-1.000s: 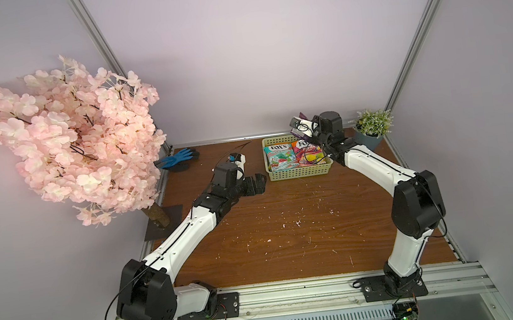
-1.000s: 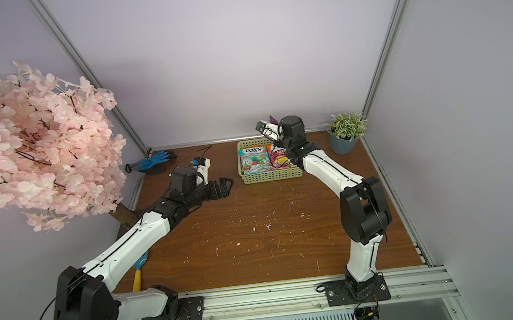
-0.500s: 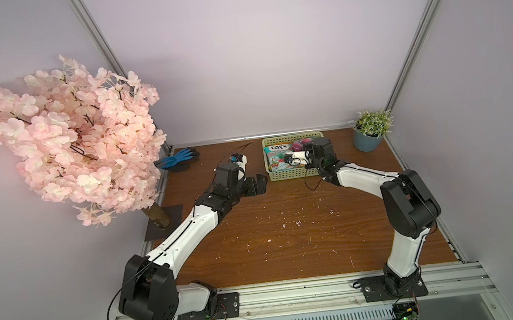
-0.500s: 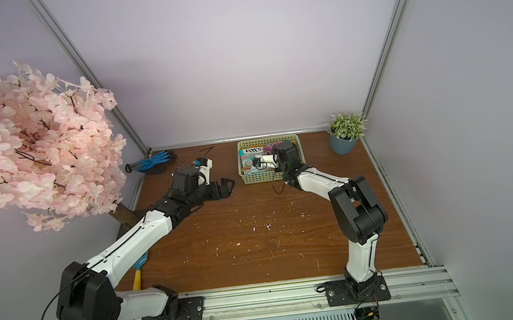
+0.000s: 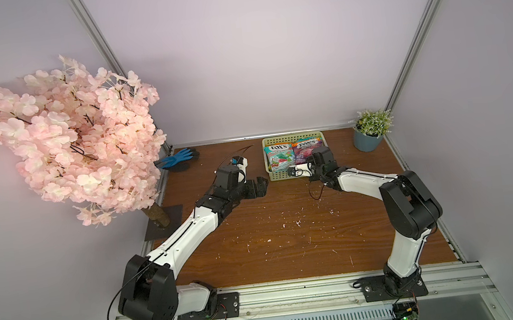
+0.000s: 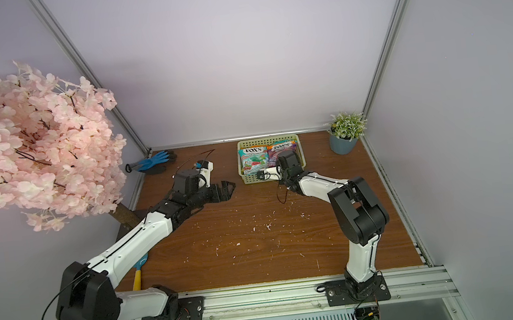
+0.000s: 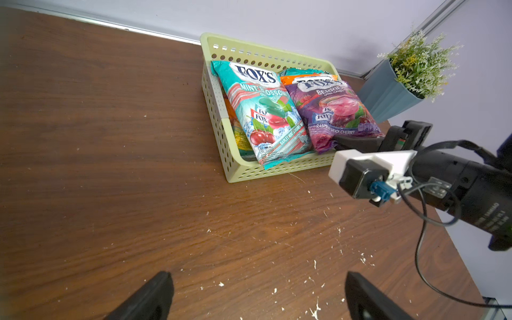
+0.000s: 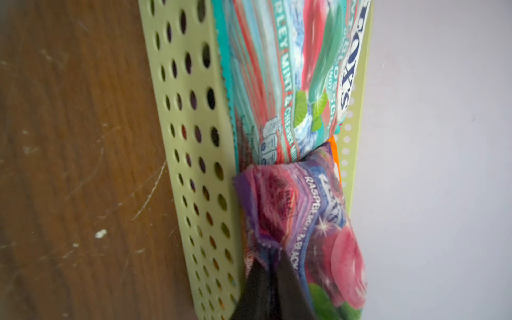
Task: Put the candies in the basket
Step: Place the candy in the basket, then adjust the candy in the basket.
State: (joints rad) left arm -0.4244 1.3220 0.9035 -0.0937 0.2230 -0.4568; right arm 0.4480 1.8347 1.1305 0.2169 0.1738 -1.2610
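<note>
The right end effector (image 8: 270, 263) sits at the near wall of the basket (image 7: 230, 155). Its jaws are drawn almost together, with the crumpled lower corner of the purple candy bag (image 7: 332, 110) pinched between them. That bag lies inside the basket, on top of the pile and on the side nearer the potted plant (image 5: 369, 133). One teal candy bag (image 7: 263, 110) lies beside it, touching it, with its bottom edge lapping over the near rim.

Under these two, an orange bag (image 7: 286, 79) shows behind the purple one. Another orange-yellow bag (image 7: 239, 138) shows beneath the teal one against the side wall. That makes five bags that can be counted, with a second teal one at the back, and anything deeper in the pile is hidden. All of them are in the single basket, which stands at the far edge of the surface (image 5: 291, 245).

The left end effector (image 7: 257, 299) hangs well above the surface beside the basket. Its jaws are spread wide and hold nothing.

In both top views the right wrist and its white camera mount cover the basket's near corner and part of the purple bag.

Around the basket are one blue glove (image 5: 179, 159) at the far left, one pink blossom tree (image 5: 65, 140) and one trowel (image 6: 139, 272) partly under the left arm. White crumbs are scattered over the wood.
</note>
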